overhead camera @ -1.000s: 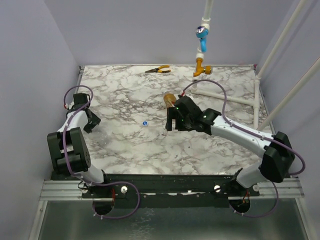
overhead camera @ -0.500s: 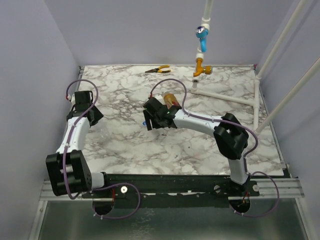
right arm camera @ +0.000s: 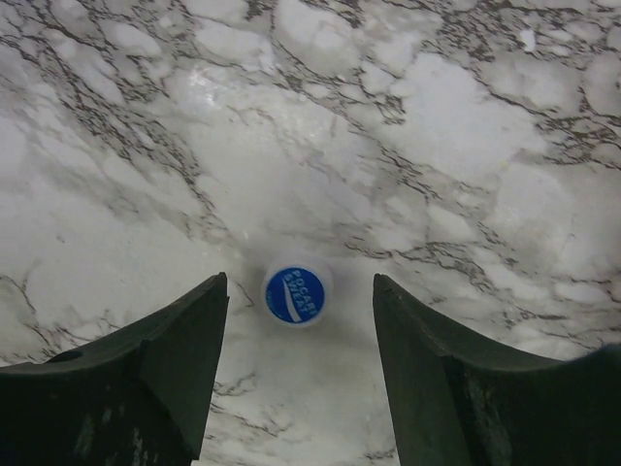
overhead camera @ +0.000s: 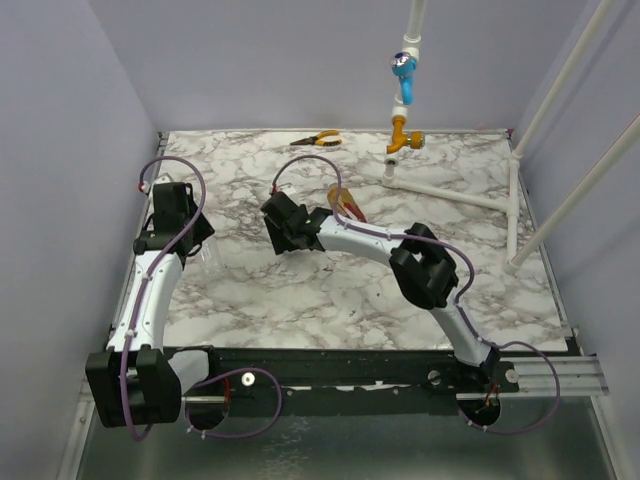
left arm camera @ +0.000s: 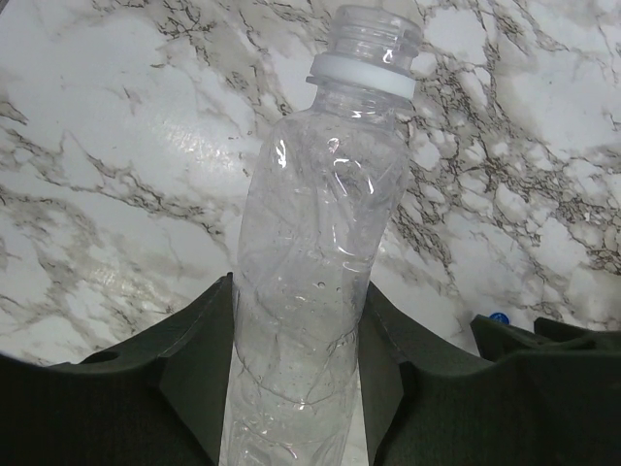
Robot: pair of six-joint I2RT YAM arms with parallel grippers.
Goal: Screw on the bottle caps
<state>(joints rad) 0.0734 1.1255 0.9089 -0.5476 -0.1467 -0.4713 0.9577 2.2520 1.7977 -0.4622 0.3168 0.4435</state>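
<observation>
A clear label-less bottle (left arm camera: 312, 282) with a white neck ring and an uncapped mouth sits between my left gripper's (left arm camera: 299, 283) jaws, which are shut on its body. On the marble lies a bottle cap (right arm camera: 295, 294), blue-topped with a white rim, between the spread fingers of my right gripper (right arm camera: 299, 280), and neither finger touches it. From above, the right gripper (overhead camera: 284, 240) covers the cap, and the left gripper (overhead camera: 192, 243) is at the table's left. A bottle with amber contents and a red label (overhead camera: 344, 201) lies behind the right arm.
Orange-handled pliers (overhead camera: 316, 140) lie at the back edge. A blue valve handle (overhead camera: 403, 75) with an orange fitting hangs at the back right over white pipes (overhead camera: 445, 190). The right gripper's dark body and the cap's blue edge (left arm camera: 498, 317) show low right in the left wrist view.
The right arm swung left, from beside the amber bottle to over the blue cap, and its jaws narrowed. The left arm stretched out along the left side, still holding the clear bottle.
</observation>
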